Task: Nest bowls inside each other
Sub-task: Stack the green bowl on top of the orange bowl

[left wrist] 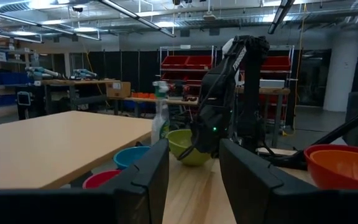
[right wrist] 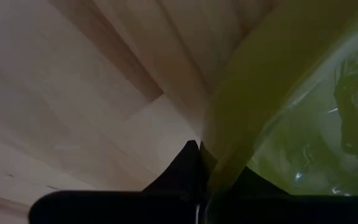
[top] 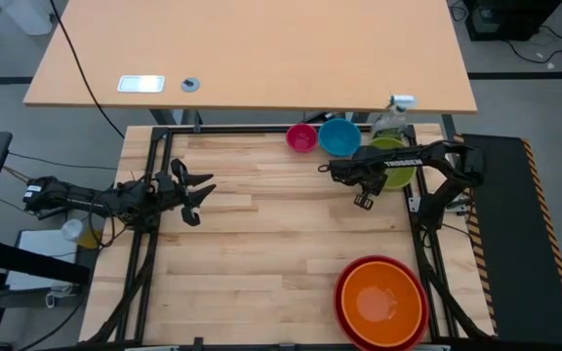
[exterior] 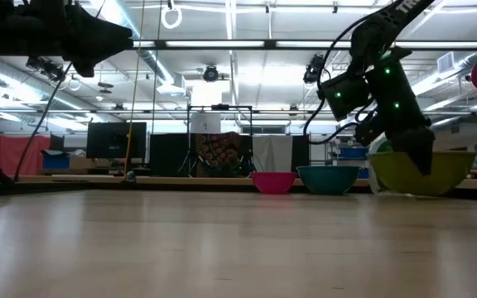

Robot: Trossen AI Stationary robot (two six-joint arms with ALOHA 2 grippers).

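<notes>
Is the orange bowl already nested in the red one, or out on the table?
Nested. In the high view the orange bowl sits inside the red bowl, whose rim rings it, near the table's front right corner.

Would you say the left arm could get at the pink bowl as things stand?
Probably yes. The left gripper hangs open over bare table, and nothing lies between it and the pink bowl. The right gripper, shut on the lime green bowl, is off to the side.
</notes>
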